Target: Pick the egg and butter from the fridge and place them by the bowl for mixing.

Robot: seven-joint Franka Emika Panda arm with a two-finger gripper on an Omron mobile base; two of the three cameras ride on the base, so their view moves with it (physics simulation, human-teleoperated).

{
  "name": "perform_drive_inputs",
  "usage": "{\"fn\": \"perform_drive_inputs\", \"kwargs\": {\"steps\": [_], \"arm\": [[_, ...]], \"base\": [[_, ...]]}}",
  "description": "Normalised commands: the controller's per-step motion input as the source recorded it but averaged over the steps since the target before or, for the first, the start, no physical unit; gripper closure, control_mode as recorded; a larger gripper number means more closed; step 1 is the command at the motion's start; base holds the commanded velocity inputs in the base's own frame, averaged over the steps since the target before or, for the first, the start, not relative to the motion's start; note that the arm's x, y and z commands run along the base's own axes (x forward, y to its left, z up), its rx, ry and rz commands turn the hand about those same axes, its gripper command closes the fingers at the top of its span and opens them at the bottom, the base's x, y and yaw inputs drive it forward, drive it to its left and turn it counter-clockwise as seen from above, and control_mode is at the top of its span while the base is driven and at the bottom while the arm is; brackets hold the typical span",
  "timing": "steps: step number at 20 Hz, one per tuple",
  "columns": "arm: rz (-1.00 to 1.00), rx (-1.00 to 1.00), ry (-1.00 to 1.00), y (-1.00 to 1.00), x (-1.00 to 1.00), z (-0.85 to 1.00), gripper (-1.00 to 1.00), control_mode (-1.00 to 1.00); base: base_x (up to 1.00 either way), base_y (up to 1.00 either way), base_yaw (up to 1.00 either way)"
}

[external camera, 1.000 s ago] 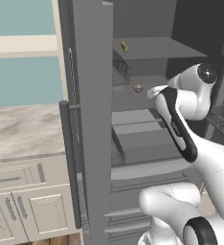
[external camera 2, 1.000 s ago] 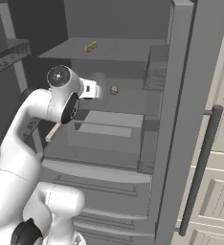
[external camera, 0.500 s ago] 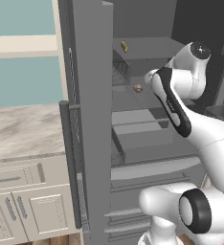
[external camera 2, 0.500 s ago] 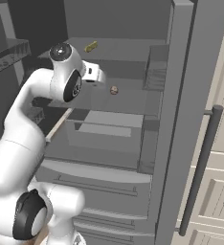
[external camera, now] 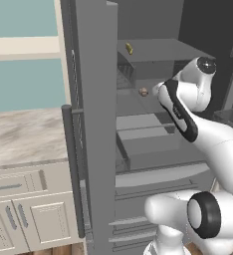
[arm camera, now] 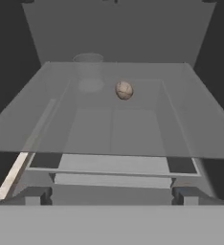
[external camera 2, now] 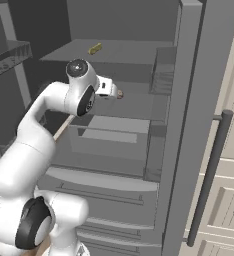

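Left base view. The fridge stands open, its door edge and dark bar handle in the near left, between the camera and the left part of the shelves. Left of it lie a marble counter and pale cabinets. The butter lies on the top shelf, far back. The egg rests on the middle shelf, below the butter and well apart from it. Drawers sit under that shelf. The arm rises from the lower right, bends at a high elbow and reaches left into the fridge at the level of the middle shelf; the gripper is just right of the egg, and whether they touch cannot be told.

Right base view. The fridge's right door and its handle fill the near right. The butter lies on the top shelf; the egg sits just right of the gripper. The arm climbs from the lower left, its wrist level with the middle shelf.

Hand view. The egg lies on the clear shelf, far from the camera and slightly right of centre, with nothing between. The fingertips stand wide apart at the near edge, holding nothing.
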Motion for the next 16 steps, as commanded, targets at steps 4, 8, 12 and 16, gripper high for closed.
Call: {"fn": "perform_drive_inputs", "kwargs": {"steps": [4,8,12,16], "arm": [[0.00,0.00,0.00,-0.02,0.46,-0.24,-1.00,-1.00],[0.00,0.00,0.00,-0.01,0.63,0.00,-1.00,-1.00],[0.00,0.01,0.00,-0.01,0.74,-0.06,-1.00,-1.00],[0.00,0.01,0.00,-0.10,0.59,-0.16,-1.00,-1.00]], "base": [[0.00,0.00,0.00],[0.00,0.00,0.00],[0.00,0.00,0.00],[0.00,0.00,0.00]]}}
